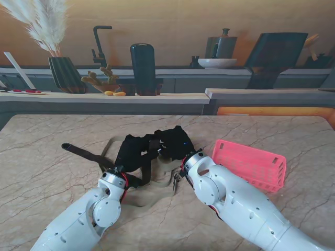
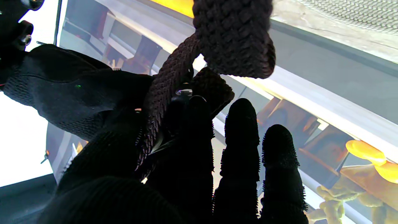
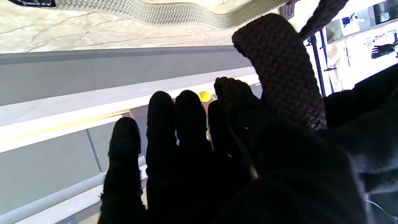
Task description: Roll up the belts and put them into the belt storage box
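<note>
At mid-surface, between the two hands:
Dark belt: one end trails left on the surface; the other is lifted and folded between both hands.
Tan belt: lies flat beneath the hands.
Left hand: grasping the dark belt, strap pinched at thumb and forefinger.
Right hand: grasping the same dark belt, touching the left hand.
Pink basket: right of the right hand, apart from both belts.
Surface: marbled.
</note>
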`<state>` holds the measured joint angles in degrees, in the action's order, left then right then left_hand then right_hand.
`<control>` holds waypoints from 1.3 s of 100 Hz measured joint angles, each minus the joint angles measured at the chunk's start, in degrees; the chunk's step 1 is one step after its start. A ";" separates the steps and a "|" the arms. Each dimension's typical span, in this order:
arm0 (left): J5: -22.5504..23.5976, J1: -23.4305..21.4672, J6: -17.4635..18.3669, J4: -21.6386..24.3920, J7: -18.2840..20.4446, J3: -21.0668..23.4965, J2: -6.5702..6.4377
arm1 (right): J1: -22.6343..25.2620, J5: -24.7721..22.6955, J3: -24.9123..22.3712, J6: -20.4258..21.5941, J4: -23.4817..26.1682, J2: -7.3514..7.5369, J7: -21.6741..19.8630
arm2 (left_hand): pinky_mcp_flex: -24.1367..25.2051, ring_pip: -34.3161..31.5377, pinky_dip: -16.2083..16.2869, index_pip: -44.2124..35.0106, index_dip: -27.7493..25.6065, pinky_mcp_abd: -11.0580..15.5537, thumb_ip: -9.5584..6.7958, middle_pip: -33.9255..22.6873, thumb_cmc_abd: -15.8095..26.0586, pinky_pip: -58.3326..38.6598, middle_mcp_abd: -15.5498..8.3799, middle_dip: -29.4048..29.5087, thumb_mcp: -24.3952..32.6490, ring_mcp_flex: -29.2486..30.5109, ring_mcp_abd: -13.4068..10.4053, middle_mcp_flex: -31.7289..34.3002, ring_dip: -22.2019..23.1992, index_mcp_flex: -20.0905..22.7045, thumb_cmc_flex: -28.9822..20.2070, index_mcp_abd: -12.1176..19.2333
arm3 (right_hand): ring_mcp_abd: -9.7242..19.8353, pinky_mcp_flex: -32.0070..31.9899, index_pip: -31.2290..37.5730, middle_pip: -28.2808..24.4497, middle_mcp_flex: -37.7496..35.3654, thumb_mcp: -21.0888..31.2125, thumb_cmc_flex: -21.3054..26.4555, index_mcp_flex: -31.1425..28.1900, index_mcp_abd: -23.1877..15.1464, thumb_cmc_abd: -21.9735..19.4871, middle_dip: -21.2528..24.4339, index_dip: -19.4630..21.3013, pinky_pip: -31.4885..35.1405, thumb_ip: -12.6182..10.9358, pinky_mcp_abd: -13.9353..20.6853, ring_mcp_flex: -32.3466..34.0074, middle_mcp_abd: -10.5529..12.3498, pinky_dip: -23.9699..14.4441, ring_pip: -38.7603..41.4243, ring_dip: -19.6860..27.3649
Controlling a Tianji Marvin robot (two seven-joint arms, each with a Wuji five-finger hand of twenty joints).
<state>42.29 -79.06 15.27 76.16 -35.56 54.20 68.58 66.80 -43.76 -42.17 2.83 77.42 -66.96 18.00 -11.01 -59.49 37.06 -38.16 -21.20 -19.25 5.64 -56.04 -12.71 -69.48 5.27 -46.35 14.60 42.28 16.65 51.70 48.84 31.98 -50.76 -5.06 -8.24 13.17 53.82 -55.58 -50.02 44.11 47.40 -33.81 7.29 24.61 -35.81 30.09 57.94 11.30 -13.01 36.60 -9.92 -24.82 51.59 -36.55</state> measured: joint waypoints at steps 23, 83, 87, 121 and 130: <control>-1.16 -0.23 -0.45 0.45 1.10 0.70 0.01 | 0.40 2.12 0.02 0.06 0.09 -0.16 0.69 | 5.85 8.19 -0.29 0.47 -1.10 0.10 0.01 15.97 1.35 1.22 7.72 1.72 -8.31 -16.07 0.47 -25.70 0.15 0.67 -2.09 5.18 | 0.18 0.16 -0.34 0.76 0.00 0.72 0.43 0.02 0.87 -0.01 -0.01 0.00 -0.36 -0.12 0.00 0.00 0.09 -0.01 -0.55 0.00; -15.31 -2.25 6.83 1.43 8.21 2.38 0.53 | 1.47 17.44 -2.57 5.42 0.65 -0.65 -8.24 | 14.12 37.63 -9.95 -2.28 -4.73 7.87 -0.70 34.19 4.83 26.15 2.80 24.38 -15.19 -32.66 -7.65 -34.32 -21.93 0.04 -4.92 3.02 | 2.03 1.40 -0.34 3.55 -0.59 0.62 -0.26 0.02 0.54 -0.04 -0.05 2.68 -5.92 -1.35 0.22 0.35 2.01 -0.74 -5.56 0.13; -15.80 -2.75 6.90 1.88 8.69 2.71 0.65 | 1.47 19.21 -2.80 5.51 0.97 -0.58 -9.79 | 14.12 38.19 -9.95 -2.31 -4.63 7.87 -0.70 34.61 4.83 27.25 2.80 24.55 -15.19 -32.66 -7.66 -34.32 -22.08 0.04 -3.39 2.97 | 2.05 1.40 -0.34 3.76 -0.60 0.62 -0.26 0.02 0.54 -0.04 -0.08 3.32 -6.78 -1.35 0.22 0.38 2.02 -1.21 -6.24 0.14; -17.21 -3.46 6.71 3.02 13.27 2.53 0.09 | 0.62 19.93 -2.80 8.11 0.79 0.77 -13.11 | 14.19 41.13 -9.95 -2.57 -0.68 7.87 -3.44 37.79 4.87 31.27 2.80 25.90 -12.47 -32.66 -7.67 -36.61 -23.27 -5.88 4.82 1.13 | 2.66 2.20 -0.79 5.03 -0.61 0.61 -0.28 0.11 0.67 -0.04 -1.38 6.12 -10.32 -1.38 0.23 0.40 2.46 -3.43 -8.33 0.15; -18.08 -3.43 6.62 3.23 14.31 2.39 -0.06 | 0.53 21.44 -2.82 9.11 0.58 0.93 -13.87 | 14.11 41.73 -9.95 -2.58 -0.65 7.93 -3.45 37.82 6.08 32.65 2.80 25.91 -11.34 -32.64 -7.67 -36.61 -23.29 -5.88 5.14 1.13 | 2.70 2.29 -0.85 5.28 -0.61 0.61 -0.26 0.11 0.68 -0.04 -2.07 6.37 -11.12 -1.38 0.36 0.40 2.46 -3.56 -8.92 0.15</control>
<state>24.21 -82.48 21.89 79.39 -21.25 56.59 68.52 67.33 -22.33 -44.99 11.94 78.01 -66.03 4.13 3.09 -17.76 27.11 -40.74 -21.85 -11.32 2.19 -18.22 -6.63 -36.83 8.07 -20.45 3.26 9.64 8.97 15.09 25.55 26.10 -45.62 -3.94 -5.53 15.46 52.97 -50.30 -50.62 44.71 47.14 -33.70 7.96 24.57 -37.88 36.46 46.82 9.93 -12.65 37.00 -7.46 -28.38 42.67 -36.40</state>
